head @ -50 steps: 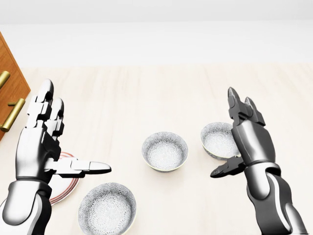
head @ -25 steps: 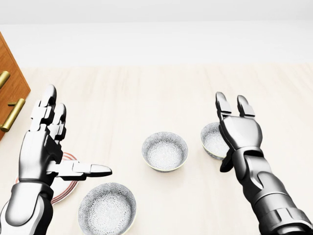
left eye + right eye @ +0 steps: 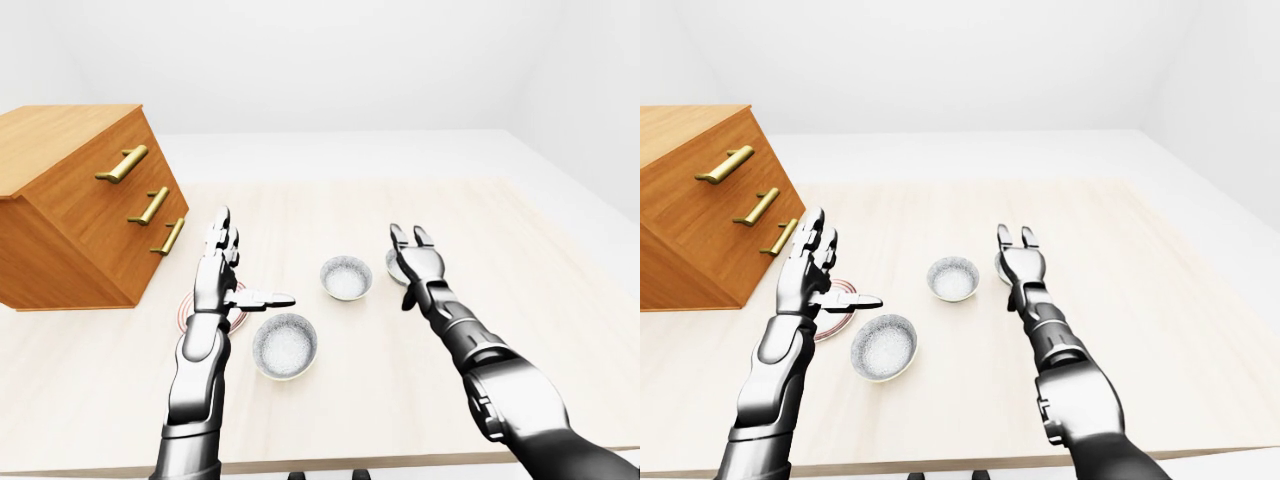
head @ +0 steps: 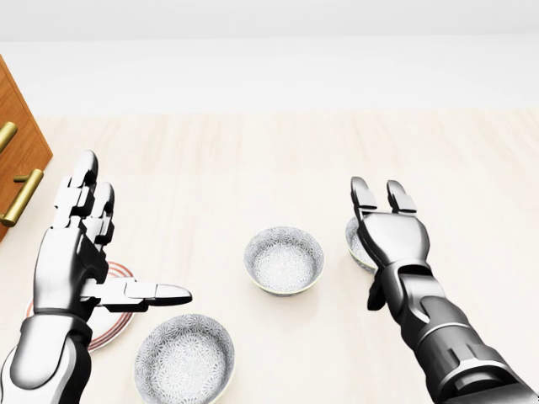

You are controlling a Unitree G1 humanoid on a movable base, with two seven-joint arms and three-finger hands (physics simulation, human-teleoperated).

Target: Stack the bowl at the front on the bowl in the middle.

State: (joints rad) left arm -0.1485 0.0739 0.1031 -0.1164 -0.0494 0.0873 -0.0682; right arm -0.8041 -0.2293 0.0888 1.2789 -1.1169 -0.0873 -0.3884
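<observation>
Three patterned grey-white bowls stand on a pale wooden table [image 4: 253,160]. The front bowl [image 4: 185,358] sits at the bottom of the head view. The middle bowl [image 4: 284,258] lies up and to its right. A third bowl [image 4: 355,240] shows only its left rim, hidden behind my right hand. My left hand [image 4: 122,244] is open, fingers up and thumb pointing right, above and left of the front bowl and apart from it. My right hand [image 4: 381,240] is open too, back toward the camera, to the right of the middle bowl and holding nothing.
A red-rimmed plate [image 4: 114,324] lies under my left hand, left of the front bowl. A wooden drawer chest [image 3: 80,200] with brass handles stands at the table's left. The table's near edge [image 3: 350,462] runs along the bottom of the left-eye view.
My right hand has drifted left and lower in the head view and turned its back to the camera, covering more of the third bowl. The left hand has barely moved.
</observation>
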